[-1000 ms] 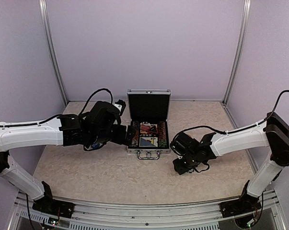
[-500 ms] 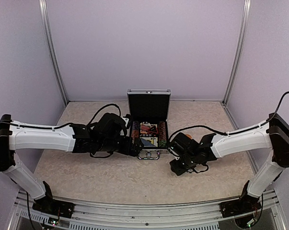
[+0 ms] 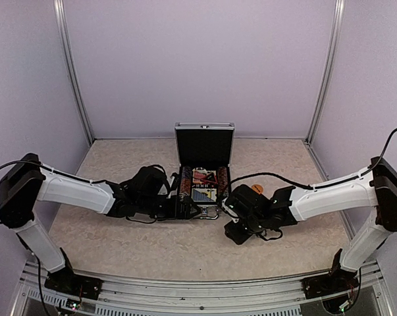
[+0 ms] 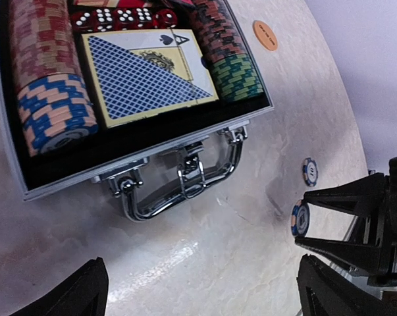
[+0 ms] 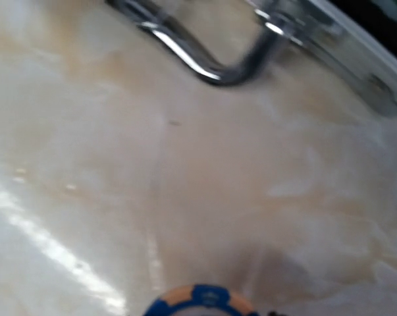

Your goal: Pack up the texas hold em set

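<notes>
The silver case (image 3: 204,140) stands open at mid-table with its lid upright. Its black tray (image 4: 9,158) holds rows of striped chips (image 4: 50,112), a blue-backed card deck (image 4: 142,82) and red dice (image 4: 119,18). My left gripper (image 3: 188,210) is open and low in front of the case's chrome handle (image 4: 185,187), with nothing between its fingers (image 4: 83,293). My right gripper (image 3: 232,227) is shut on a blue-and-cream chip (image 4: 299,218), held on edge just right of the handle. The same chip (image 5: 201,301) shows at the bottom of the right wrist view.
A second blue chip (image 4: 309,172) lies flat on the marbled table right of the handle. An orange disc (image 4: 265,35) lies beside the case's right wall. The two grippers are close together in front of the case.
My left arm has dropped and swung in, bringing its open gripper to the case's front. My right gripper has moved left toward the handle, still carrying the chip.
</notes>
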Robot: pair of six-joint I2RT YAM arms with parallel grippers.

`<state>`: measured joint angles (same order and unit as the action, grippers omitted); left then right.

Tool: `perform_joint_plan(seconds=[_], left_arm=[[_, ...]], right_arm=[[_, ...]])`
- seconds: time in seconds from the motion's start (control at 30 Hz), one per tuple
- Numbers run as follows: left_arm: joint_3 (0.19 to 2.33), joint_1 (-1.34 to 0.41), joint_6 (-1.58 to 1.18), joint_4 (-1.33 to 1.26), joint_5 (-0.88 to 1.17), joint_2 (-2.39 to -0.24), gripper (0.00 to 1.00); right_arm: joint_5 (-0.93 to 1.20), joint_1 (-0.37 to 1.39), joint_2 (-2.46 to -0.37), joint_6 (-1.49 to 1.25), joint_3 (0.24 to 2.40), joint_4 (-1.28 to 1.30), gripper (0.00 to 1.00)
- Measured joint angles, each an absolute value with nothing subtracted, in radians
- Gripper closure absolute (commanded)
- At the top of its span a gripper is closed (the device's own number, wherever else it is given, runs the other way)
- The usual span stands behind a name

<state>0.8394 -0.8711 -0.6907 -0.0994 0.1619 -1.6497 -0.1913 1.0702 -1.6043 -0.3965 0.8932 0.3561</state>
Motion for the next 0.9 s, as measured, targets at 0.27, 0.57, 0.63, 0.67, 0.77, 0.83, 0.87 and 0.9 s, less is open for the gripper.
perform_joint_plan(seconds=[0.27, 0.57, 0.63, 0.67, 0.77, 0.83, 0.87, 0.9], left_arm=[[0.801, -0.865, -0.806, -0.274, 0.316, -1.716, 0.01], [0.753, -0.863, -0.913, -0.425, 0.437, -1.756, 0.05], [0.753, -0.865, -0.925, -0.451, 0.452, -1.758, 0.07], [0.753, -0.865, -0.935, -0.467, 0.463, -1.761, 0.07], [0.753, -0.866, -0.955, -0.514, 0.487, -1.775, 0.09], [0.753, -0.867, -0.968, -0.54, 0.501, -1.791, 0.1], [0.753, -0.867, -0.973, -0.553, 0.508, -1.801, 0.11], [0.753, -0.867, -0.979, -0.564, 0.516, -1.81, 0.11]], right_arm=[[-0.192, 1.117, -1.604, -0.367, 0.933, 0.33, 0.6], [-0.192, 1.15, -1.605, -0.352, 0.959, 0.322, 0.6], [-0.192, 1.157, -1.607, -0.349, 0.966, 0.323, 0.6], [-0.192, 1.161, -1.607, -0.347, 0.97, 0.323, 0.6], [-0.192, 1.17, -1.611, -0.341, 0.98, 0.323, 0.6], [-0.192, 1.176, -1.613, -0.338, 0.985, 0.323, 0.59], [-0.192, 1.178, -1.614, -0.337, 0.987, 0.322, 0.6], [-0.192, 1.18, -1.615, -0.337, 0.989, 0.323, 0.6]])
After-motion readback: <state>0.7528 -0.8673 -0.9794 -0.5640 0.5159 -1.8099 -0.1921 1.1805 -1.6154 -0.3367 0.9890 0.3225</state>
